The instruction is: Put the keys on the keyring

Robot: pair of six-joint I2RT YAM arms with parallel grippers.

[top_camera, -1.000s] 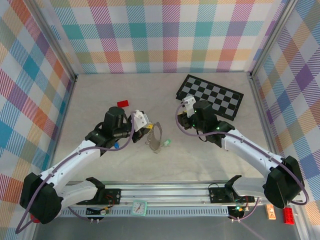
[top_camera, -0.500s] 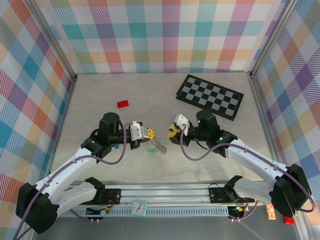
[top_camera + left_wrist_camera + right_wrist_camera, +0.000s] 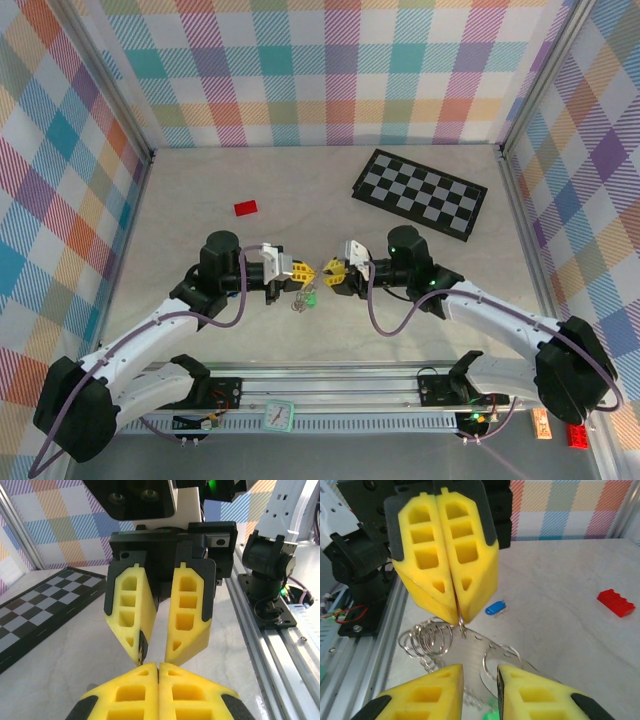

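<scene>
Two tools meet tip to tip above the pale surface (image 3: 200, 190), below and to the left of the checkerboard (image 3: 420, 193) as the overhead camera sees it. My left tool (image 3: 303, 271) is pressed together, pinching a thin wire of the keyring (image 3: 432, 639). The silvery coils and chain of the ring dangle beneath the yellow fingertips, on the side of that tool away from the checkerboard. I cannot tell whether the lowest loops touch the surface.

My right tool (image 3: 326, 272), the one nearer the checkerboard, faces the left tool from just beside it. Its fingers are spread a little, with a narrow gap and nothing between them.

The green key (image 3: 311, 298) sits at the bottom of the hanging keyring, right against it, and whether it is threaded on I cannot tell. The blue key (image 3: 495, 608) lies alone on the surface, apart from the ring and farther from the checkerboard than the ring is. A red block (image 3: 245, 208) rests well to the left of the checkerboard, apart from both tools and from the keys.
</scene>
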